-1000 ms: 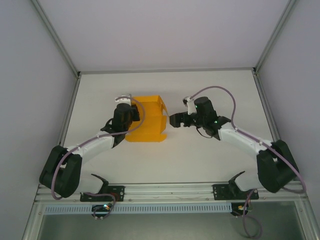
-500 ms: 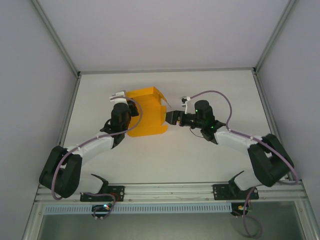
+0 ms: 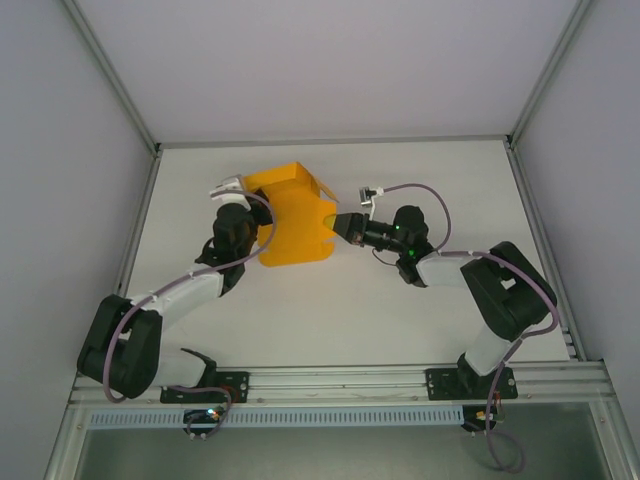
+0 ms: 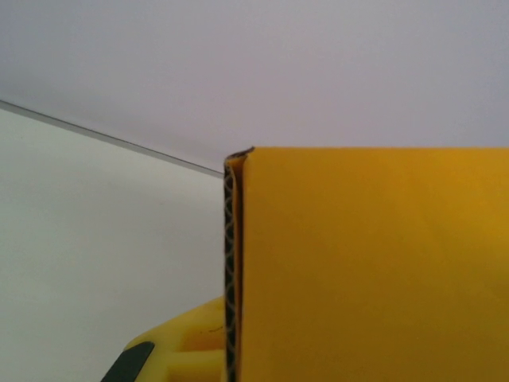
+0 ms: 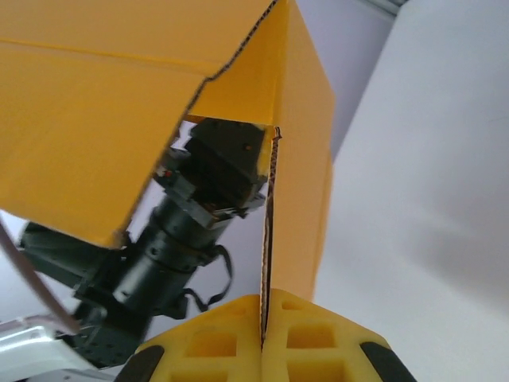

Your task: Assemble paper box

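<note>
Box: we see the paper box (image 3: pixel 295 215), bright orange card, part-folded, panels standing up, an open shell w/ no closed top.
Box place: top view, abt 10 o'clock of the centre of the table (image 3: pixel 400 320). It hangs in the grips, off the surface.
L gripper: the L gripper (image 4: pixel 229 360) is at the box's 9 o'clock side, clamped on the card. The corrugated edge runs down right against the L pad (image 4: pixel 179 354), which is yellow. The other finger is hidden behind the card.
R gripper: the R gripper (image 3: pixel 341 226) is at the box's 3 o'clock edge, pinched tight on a thin card panel.
R pads: in the right wrist view the R pads (image 5: pixel 318 346), both yellow, meet at 6 o'clock of the frame w/ the card edge nipped betw. them. That panel stands upright, running toward 12 o'clock.
Inside the shell: the right wrist view looks into the open box, and we see the black L wrist (image 5: pixel 199 207) beyond the panel, toward 8 o'clock.
Left wrist view: the card face fills the 3 o'clock half, the table lies at 9 o'clock, the far wall (image 4: pixel 238 64) at 12.
Arms: the L arm (image 3: pixel 170 300) comes in from 7 o'clock, the R arm (image 3: pixel 480 280) from 5 o'clock. The grippers face each other across the box.
</note>
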Controlling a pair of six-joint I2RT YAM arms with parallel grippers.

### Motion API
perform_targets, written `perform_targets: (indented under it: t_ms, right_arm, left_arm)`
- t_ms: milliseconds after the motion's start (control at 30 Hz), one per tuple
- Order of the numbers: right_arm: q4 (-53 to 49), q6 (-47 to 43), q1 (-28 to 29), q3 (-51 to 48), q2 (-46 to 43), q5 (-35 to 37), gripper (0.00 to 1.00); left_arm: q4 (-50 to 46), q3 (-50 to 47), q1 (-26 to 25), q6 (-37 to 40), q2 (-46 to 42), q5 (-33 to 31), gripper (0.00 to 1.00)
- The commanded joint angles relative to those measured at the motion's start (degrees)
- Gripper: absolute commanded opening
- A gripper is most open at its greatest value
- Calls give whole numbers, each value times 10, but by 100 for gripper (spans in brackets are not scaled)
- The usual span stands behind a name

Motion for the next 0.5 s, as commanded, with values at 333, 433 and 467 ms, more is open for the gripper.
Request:
perform_targets:
  t_ms: [333, 433, 467]
  right_arm:
    - [-481, -247, -51, -15, -242, 140, 69]
    - [-639, -355, -68, 6, -311, 212, 81]
    - [-672, -382, -71, 14, -326, 233, 82]
  left_arm:
    - [-45, -8, 0, 62, -48, 57, 0]
    - [-75, -8, 2, 75, -61, 79, 0]
    - [-84, -6, 2, 80, -64, 93, 0]
